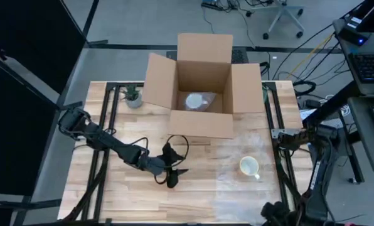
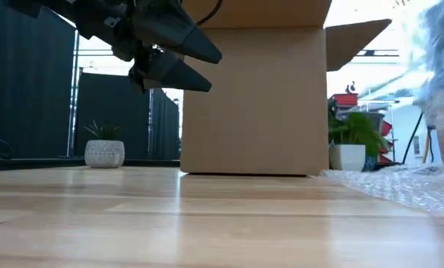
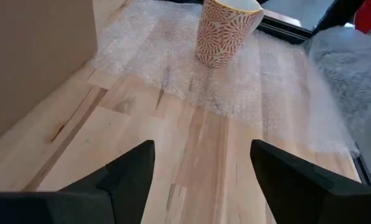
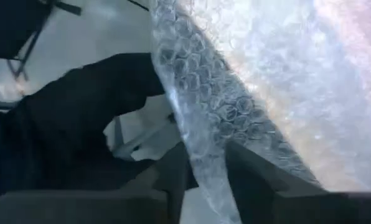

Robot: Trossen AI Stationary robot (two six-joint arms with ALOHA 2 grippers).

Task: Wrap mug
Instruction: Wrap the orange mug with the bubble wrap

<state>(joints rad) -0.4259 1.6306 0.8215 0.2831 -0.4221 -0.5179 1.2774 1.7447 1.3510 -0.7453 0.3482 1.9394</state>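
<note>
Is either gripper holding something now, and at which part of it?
The right gripper pinches the clear bubble wrap sheet at its edge, jaws shut on it. The left gripper hangs open above the wooden table, empty.

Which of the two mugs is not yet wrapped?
The patterned mug standing upright on the bubble wrap sheet on the table; the other mug lies already wrapped inside the cardboard box.
</note>
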